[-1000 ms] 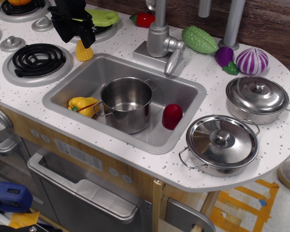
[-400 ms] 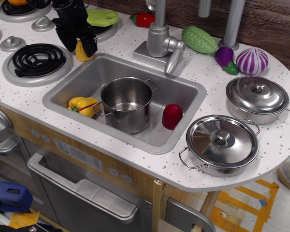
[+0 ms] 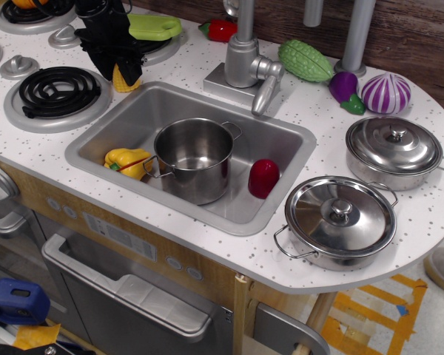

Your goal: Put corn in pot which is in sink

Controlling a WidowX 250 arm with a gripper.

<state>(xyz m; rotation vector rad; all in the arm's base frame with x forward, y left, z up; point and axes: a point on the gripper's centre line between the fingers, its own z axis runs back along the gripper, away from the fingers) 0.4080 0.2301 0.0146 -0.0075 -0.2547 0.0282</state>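
**Observation.image: corn grasp at the sink's back-left corner**

Observation.image, sole view, items as they lie for you:

- Gripper: black, lowered onto the countertop just behind the sink's back-left corner. Its fingers stand narrow, one on each side of the cob; you cannot tell whether they have pinched it firmly.
- Corn: yellow cob upright on the counter between the fingers, mostly hidden by them, only its lower body showing. It sits outside the basin, just beside the rim.
- Pot: tall steel, lidless, upright in the middle of the sink, mouth open and nothing visible inside.
- Yellow pepper: in the basin, touching or nearly touching the pot's left handle.
- Red piece: in the basin, right of the pot, apart from it.
- Faucet: behind the basin, spout hanging over its back edge.
- Two lidded pans: on the counter to the right, well apart from the work.

Handling advice: squeeze across the cob's thick lower part, since its taper and bumpy plastic may let it slip upward. Lift straight until you clear the rim, travel toward the pot keeping clear of the spout, centre over the mouth, then release low.
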